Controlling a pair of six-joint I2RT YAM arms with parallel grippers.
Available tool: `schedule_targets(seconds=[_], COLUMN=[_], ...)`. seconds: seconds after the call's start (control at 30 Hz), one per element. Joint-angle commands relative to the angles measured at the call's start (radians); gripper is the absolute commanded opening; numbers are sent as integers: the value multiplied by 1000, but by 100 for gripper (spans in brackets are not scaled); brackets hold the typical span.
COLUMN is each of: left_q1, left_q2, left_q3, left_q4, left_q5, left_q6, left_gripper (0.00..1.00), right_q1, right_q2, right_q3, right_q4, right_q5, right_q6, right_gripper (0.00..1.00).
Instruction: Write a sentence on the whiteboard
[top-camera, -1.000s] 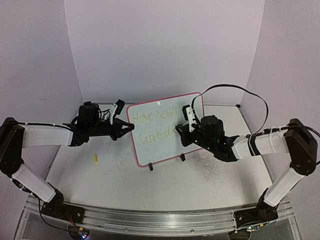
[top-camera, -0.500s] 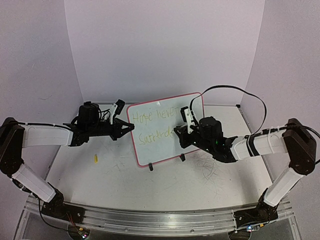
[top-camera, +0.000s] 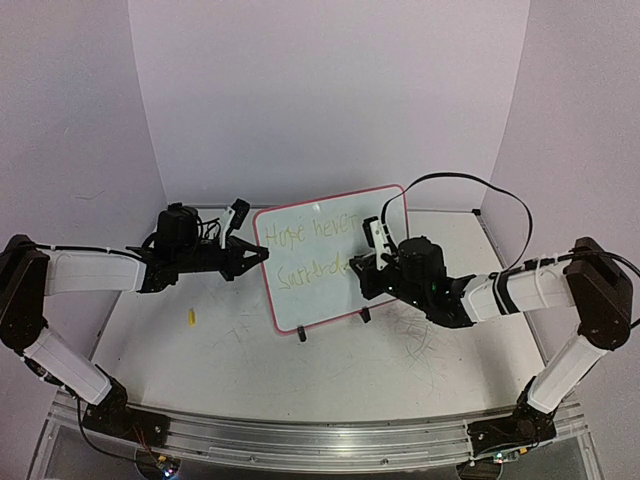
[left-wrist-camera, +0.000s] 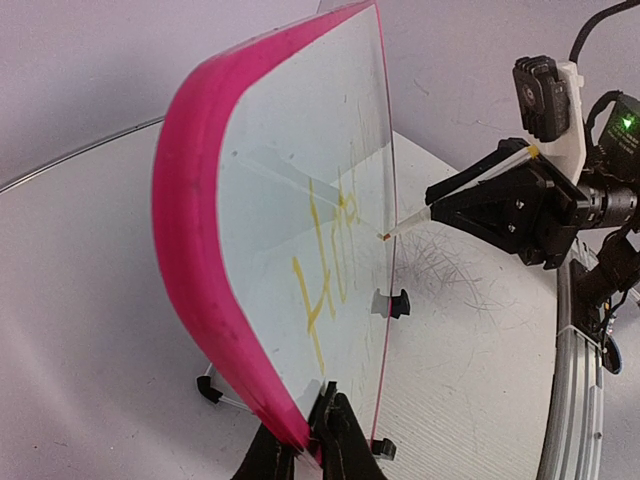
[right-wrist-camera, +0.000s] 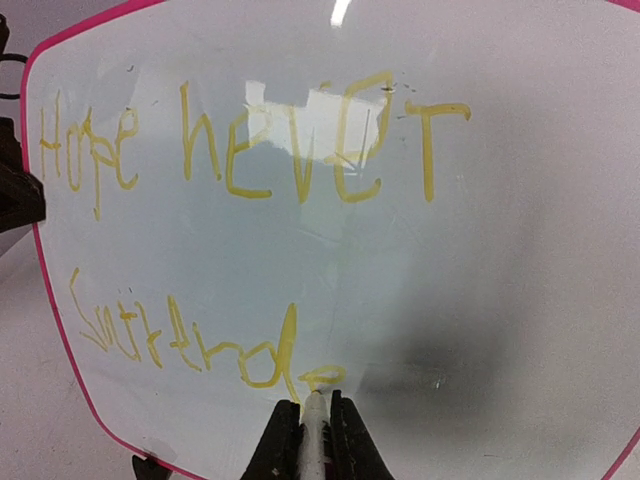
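Note:
The whiteboard (top-camera: 330, 255) stands tilted on two black clip feet mid-table, white with a pink-red frame; it also shows in the left wrist view (left-wrist-camera: 290, 250) and fills the right wrist view (right-wrist-camera: 400, 200). The sentence (right-wrist-camera: 250, 150) in yellow-green reads "Hope never" above "Surrende". My left gripper (left-wrist-camera: 312, 432) is shut on the whiteboard's left edge; it also shows in the top view (top-camera: 255, 256). My right gripper (right-wrist-camera: 313, 420) is shut on a white marker (right-wrist-camera: 314, 430), whose tip touches the board at the last letter (right-wrist-camera: 322, 376). In the top view the right gripper (top-camera: 362, 270) is at the board's lower right.
A small yellow marker cap (top-camera: 190, 317) lies on the table left of the board. Grey scratch marks (top-camera: 415, 335) cover the table right of the board. The black clip feet (top-camera: 302, 335) stand under the board's lower edge.
My right gripper has moved slightly down along the second line with the marker. The left gripper and the board have not moved.

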Motion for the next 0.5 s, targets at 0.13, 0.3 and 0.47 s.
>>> schedule_targets(seconds=[0.13, 0.3, 0.47], left_q1=[9, 9, 9], left_q2=[28, 26, 32], left_q3=[15, 15, 19], left_q4=[-68, -68, -68], left_q5=[-120, -122, -120], left_q6=[133, 134, 134], left_gripper=[0, 0, 0], right_q1=[-4, -9, -22], right_q2=[-32, -101, -152], right_q3=[-20, -40, -43], right_q4=[-2, 7, 46], right_q5=[97, 114, -99], right_q6=[-13, -48, -84], right_gripper=[0, 0, 0])
